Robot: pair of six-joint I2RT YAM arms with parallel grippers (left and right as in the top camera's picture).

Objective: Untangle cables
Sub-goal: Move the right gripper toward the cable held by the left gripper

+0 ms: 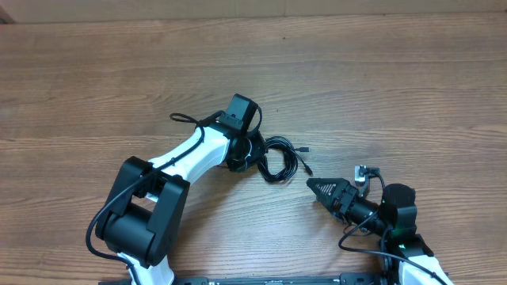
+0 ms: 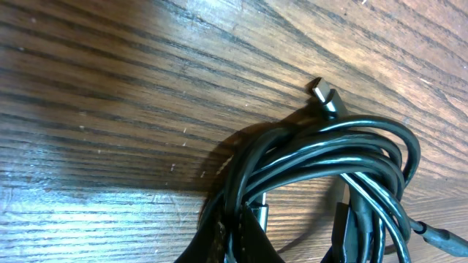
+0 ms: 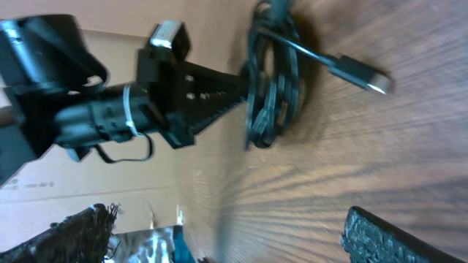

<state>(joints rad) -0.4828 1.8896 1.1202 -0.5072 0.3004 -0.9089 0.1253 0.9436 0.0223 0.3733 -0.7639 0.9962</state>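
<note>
The cables [image 1: 279, 158] lie as one tangled black coil at the table's middle. Two plug ends [image 1: 306, 150] stick out to its right. My left gripper [image 1: 247, 152] is at the coil's left side. In the left wrist view its fingers [image 2: 245, 237] are shut on strands of the coil [image 2: 329, 157], and a silver-tipped plug [image 2: 325, 98] points up and away. My right gripper [image 1: 313, 184] is low to the coil's right, apart from it, and turned on its side. In the right wrist view its fingers [image 3: 223, 215] are wide open and empty, facing the coil [image 3: 272, 95] and a loose plug [image 3: 362, 74].
The wooden table [image 1: 380, 79] stretches around the coil on all sides. The left arm [image 1: 182, 158] reaches in from the front left, and the right arm [image 1: 388, 210] from the front right. The table's far edge [image 1: 238, 9] is at the top.
</note>
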